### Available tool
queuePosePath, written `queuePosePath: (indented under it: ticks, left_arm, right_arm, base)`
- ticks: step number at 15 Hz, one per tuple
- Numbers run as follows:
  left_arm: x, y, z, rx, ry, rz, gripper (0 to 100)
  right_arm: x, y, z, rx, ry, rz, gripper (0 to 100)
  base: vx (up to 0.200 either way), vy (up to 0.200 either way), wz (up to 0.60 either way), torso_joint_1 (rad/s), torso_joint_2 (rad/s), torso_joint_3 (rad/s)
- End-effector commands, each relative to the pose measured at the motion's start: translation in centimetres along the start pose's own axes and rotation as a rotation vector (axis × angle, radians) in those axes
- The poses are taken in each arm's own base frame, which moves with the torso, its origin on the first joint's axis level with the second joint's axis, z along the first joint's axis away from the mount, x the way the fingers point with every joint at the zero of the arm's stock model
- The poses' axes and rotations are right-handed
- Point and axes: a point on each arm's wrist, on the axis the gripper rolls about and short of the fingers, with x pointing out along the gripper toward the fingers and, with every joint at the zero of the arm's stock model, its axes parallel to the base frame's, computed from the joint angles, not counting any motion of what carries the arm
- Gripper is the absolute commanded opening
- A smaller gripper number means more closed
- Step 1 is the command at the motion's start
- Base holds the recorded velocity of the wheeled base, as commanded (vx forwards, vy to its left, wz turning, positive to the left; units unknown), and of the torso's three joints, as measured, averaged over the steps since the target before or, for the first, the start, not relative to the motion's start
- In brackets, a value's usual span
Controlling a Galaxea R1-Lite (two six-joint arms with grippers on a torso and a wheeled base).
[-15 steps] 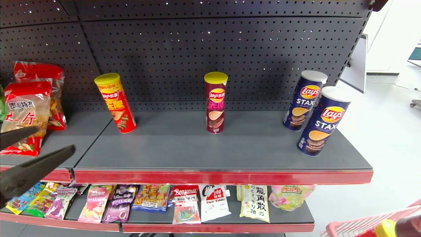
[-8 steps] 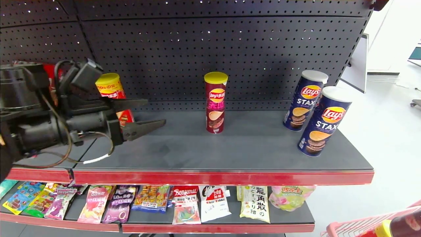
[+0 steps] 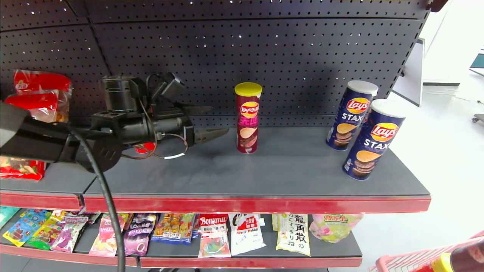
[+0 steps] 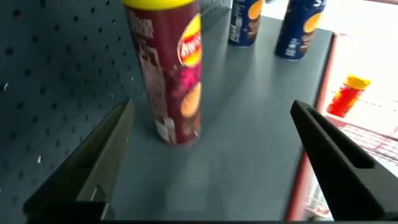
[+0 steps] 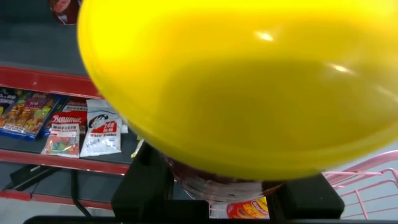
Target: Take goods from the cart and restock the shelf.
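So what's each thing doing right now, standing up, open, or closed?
Maroon can: upright, yellow lid on.
Rear blue can: upright, white lid on.
Front blue can: upright, white lid on.
Left gripper: open, empty.
Right gripper: shut on yellow-lidded can.
Snack bags: lying flat on the lower shelf.

Dark perforated back panel [image 3: 264, 56], pale glossy floor [image 3: 446, 158] off to the right, a framed pale board [image 3: 410, 75] beyond.

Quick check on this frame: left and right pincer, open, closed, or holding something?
Left pincer: open, empty, just short of the maroon can.
Right pincer: closed on a yellow-lidded can.
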Motion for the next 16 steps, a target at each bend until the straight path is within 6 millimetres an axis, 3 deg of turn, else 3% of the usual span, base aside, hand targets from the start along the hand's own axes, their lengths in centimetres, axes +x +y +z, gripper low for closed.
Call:
queuePosePath:
  ticks: [1,4,12,16]
  left_arm:
    - [2.4,1.2,-1.6,-0.005,0.010,-0.012,100]
    - [4.9,2.8,-1.2,0.034,-0.032,-0.017,100]
    - [7.2,5.1,-0.8,0.050,-0.041,0.012,100]
    - [8.5,4.4,-0.8,0.048,-0.048,-0.018,100]
  right_arm:
    - [0.0,0.0,0.0,-0.001,0.003,0.001,0]
    - [0.0,0.0,0.0,0.001,0.002,-0.002,0]
    - [0.1,0.0,0.0,0.001,0.010,-0.009,0]
    - [0.1,0.0,0.0,0.001,0.013,-0.009,0]
  base:
    - [0.000,0.000,0.00,0.000,0.00,0.000]
    - [0.000,0.000,0.00,0.000,0.00,0.000]
    - [0.000,0.000,0.00,0.000,0.00,0.000]
    - [0.000,0.000,0.00,0.000,0.00,0.000]
